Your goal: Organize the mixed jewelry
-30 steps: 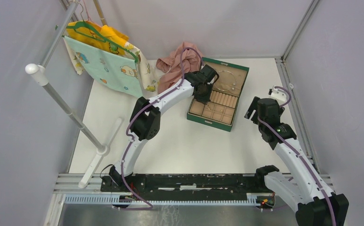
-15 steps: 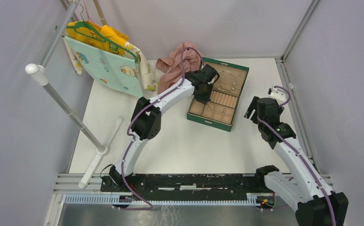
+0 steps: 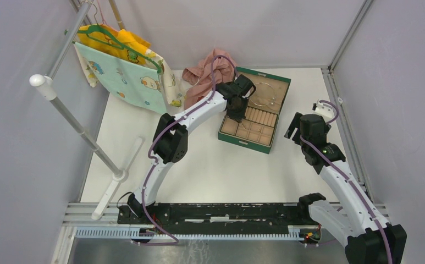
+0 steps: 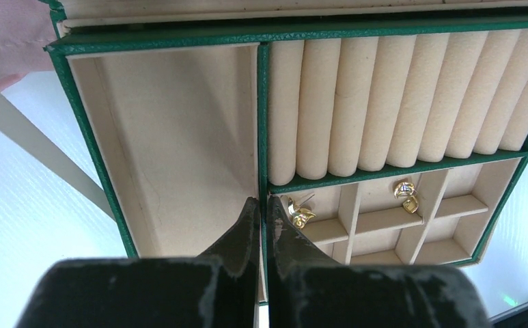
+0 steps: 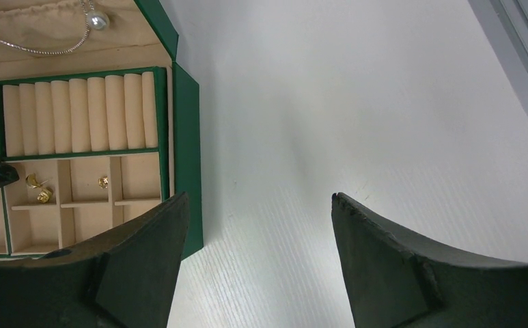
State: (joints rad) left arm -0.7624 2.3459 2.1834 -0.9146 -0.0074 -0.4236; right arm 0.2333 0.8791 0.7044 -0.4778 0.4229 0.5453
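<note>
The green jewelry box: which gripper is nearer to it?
Left. The left gripper, shut, is directly over the green jewelry box; the right gripper, open, is over the table beside it.

Gold earrings (image 4: 300, 213), pair: small, shiny, loose in a small tan compartment (image 4: 324, 205) just beside the closed tips of the left gripper (image 4: 261, 210). Two more gold earrings (image 4: 406, 193): neighbouring cell, farther from those tips. Silvery chain (image 5: 35, 48) with pearl-like bead (image 5: 97, 22) — slack curve beyond the ring rolls (image 4: 384, 102), well apart from that gripper.

Silvery loop (image 5: 98, 22) partly beyond top edge
</note>
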